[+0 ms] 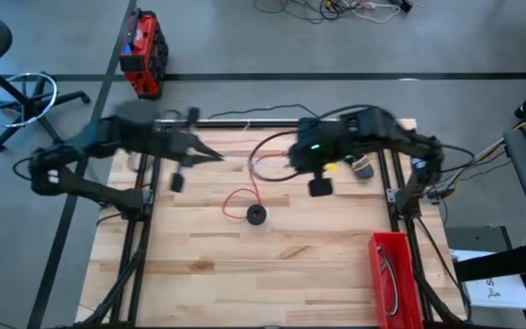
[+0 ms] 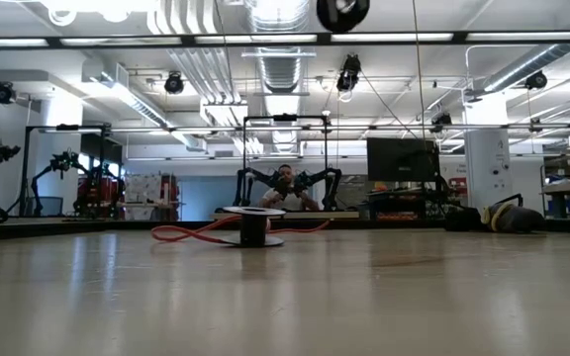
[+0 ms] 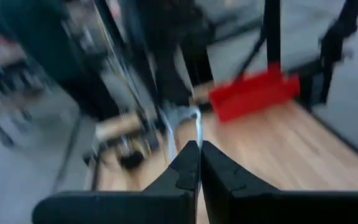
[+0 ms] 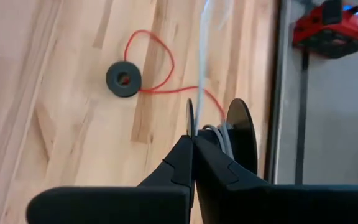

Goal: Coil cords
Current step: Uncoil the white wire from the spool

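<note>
The right gripper is pinched closed on a dark spool wound with white cord; the left gripper, fingers together, nips that cord's far end; the red cord loops by a black spool mid-table; bare wood in front; red bin at the right edge.

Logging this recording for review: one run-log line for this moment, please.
left gripper: shut on white cord | right gripper: shut at spool | red cord: loose on table
</note>
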